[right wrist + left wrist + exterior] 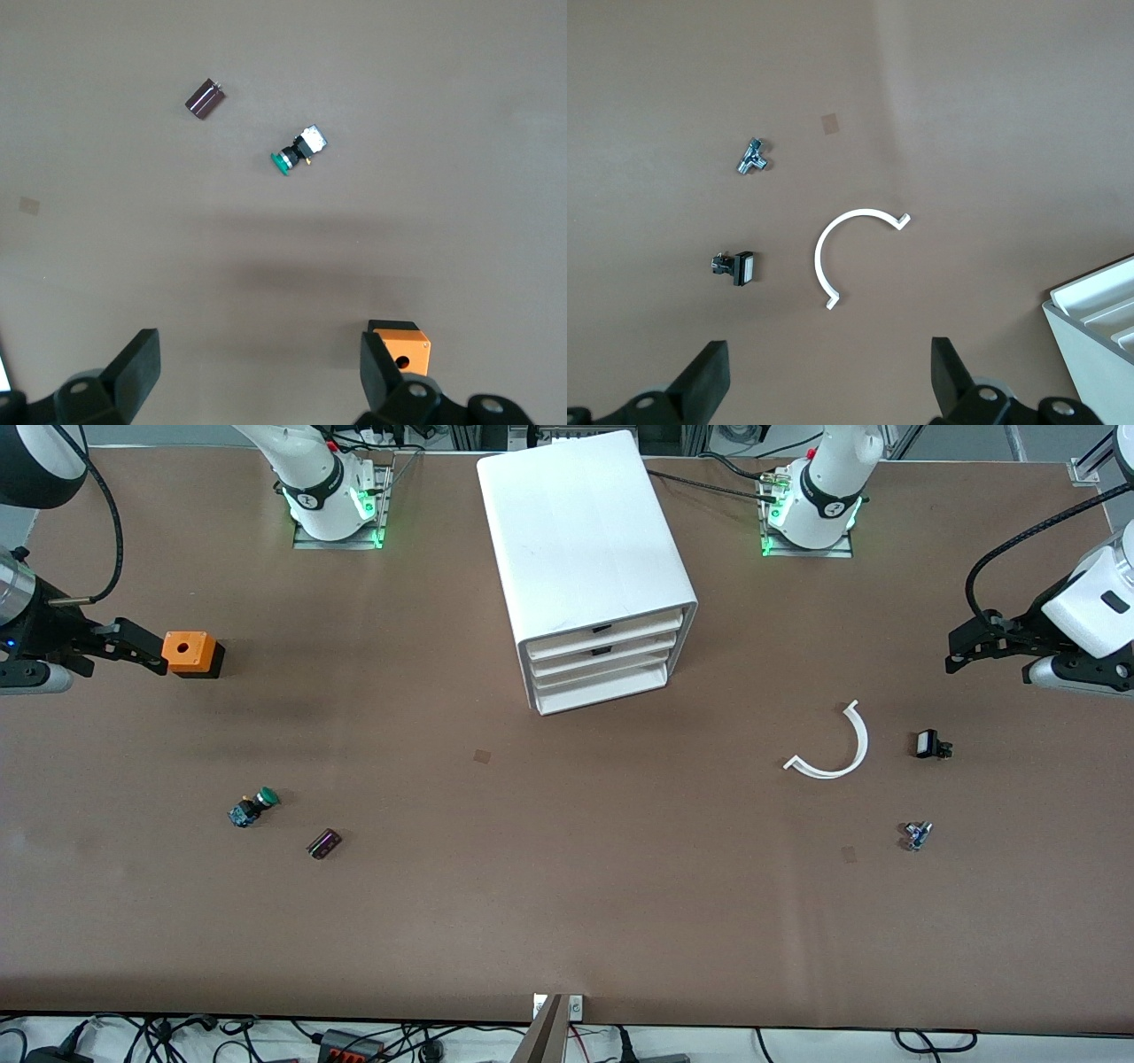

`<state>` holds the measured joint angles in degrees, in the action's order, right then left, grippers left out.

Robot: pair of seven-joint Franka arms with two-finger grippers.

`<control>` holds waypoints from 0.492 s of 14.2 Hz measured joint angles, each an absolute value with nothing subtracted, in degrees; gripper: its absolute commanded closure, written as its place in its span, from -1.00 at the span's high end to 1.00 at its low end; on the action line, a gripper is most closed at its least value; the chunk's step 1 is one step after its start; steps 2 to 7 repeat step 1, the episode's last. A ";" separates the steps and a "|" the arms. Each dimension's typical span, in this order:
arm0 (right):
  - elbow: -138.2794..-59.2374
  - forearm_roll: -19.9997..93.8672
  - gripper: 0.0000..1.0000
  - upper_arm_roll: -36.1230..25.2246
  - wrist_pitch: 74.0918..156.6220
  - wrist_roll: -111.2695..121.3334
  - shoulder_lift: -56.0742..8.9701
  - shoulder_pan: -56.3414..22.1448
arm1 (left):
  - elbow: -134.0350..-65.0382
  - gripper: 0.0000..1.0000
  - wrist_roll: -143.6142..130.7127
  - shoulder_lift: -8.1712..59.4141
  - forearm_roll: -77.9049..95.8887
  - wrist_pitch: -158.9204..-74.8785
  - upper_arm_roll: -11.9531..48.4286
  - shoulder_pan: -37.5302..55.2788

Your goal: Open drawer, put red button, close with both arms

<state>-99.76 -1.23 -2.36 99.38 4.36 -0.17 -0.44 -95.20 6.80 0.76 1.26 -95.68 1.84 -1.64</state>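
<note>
The white cabinet (pixel 576 531) stands at the middle of the table between the arm bases. Its three drawers face the front camera and all are shut; the drawer (pixel 611 659) is the middle one. No red-capped button shows in any view. My left gripper (pixel 961 651) is open and empty, over bare table at the left arm's end; it also shows in the left wrist view (pixel 828 390). My right gripper (pixel 155 657) is open and empty, over the table beside an orange cube (pixel 190 653); it also shows in the right wrist view (pixel 260 381).
A green-capped button (pixel 254 806) and a dark small block (pixel 324 843) lie toward the right arm's end. A white curved strip (pixel 837 748), a black-and-white part (pixel 930 744) and a small blue-grey part (pixel 915 835) lie toward the left arm's end.
</note>
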 measured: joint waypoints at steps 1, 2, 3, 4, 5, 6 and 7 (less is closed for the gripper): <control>-100.28 -1.23 1.00 -2.36 99.63 4.34 0.22 -0.40 | -95.18 1.00 6.80 0.76 1.26 -95.68 1.84 -1.64; -100.28 -1.23 1.00 -2.36 99.63 4.34 0.22 -0.40 | -95.18 1.00 6.80 0.76 1.26 -95.68 1.84 -1.64; -100.28 -1.23 1.00 -2.36 99.63 4.34 0.22 -0.40 | -95.18 1.00 6.80 0.76 1.26 -95.68 1.84 -1.64; -100.28 -1.23 1.00 -2.36 99.63 4.34 0.22 -0.40 | -95.18 1.00 6.80 0.76 1.26 -95.68 1.84 -1.64; -100.28 -1.23 1.00 -2.36 99.63 4.34 0.22 -0.40 | -95.18 1.00 6.80 0.76 1.26 -95.68 1.84 -1.64; -100.28 -1.23 1.00 -2.36 99.63 4.34 0.22 -0.40 | -95.18 1.00 6.80 0.76 1.26 -95.68 1.84 -1.64; -100.28 -1.23 1.00 -2.36 99.63 4.34 0.22 -0.40 | -95.18 1.00 6.80 0.76 1.26 -95.68 1.84 -1.64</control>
